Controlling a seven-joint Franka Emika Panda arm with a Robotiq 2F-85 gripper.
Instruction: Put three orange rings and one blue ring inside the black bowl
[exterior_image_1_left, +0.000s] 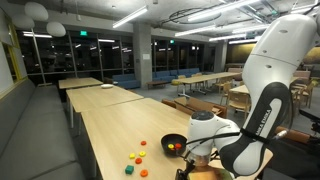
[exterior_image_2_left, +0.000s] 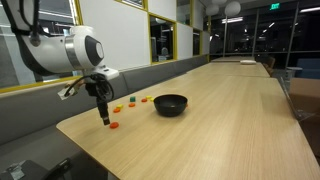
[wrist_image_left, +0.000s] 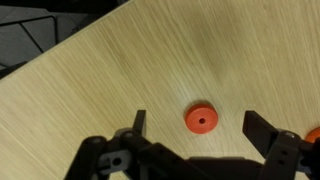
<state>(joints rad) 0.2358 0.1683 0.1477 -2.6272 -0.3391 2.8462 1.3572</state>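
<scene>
**One orange ring lined up for pickup**

Item: orange ring (wrist_image_left: 201, 119), lying flat on the tabletop (wrist_image_left: 90, 90) near the edge that crosses the upper left of the wrist view.

Gripper (exterior_image_2_left: 104, 119): hangs upright just above the ring. The fingers (wrist_image_left: 262, 132) are spread wide and grasp nothing, and the ring sits roughly midway between them.

Black bowl (exterior_image_2_left: 170, 108): upright, farther in from that edge and apart from the gripper.

Other rings (exterior_image_2_left: 131, 100): loose on the tabletop between gripper and bowl. No blue ring can be made out.

Hazards, as judged:
- The ring is low and thin, so fingers closing too high would pass over it.
- Fingers brought too low would strike the tabletop.
- An off-centre squeeze could flick the ring toward the nearby edge and off it.
- A second orange piece (wrist_image_left: 312, 135) beside the outer finger could be knocked aside.
</scene>
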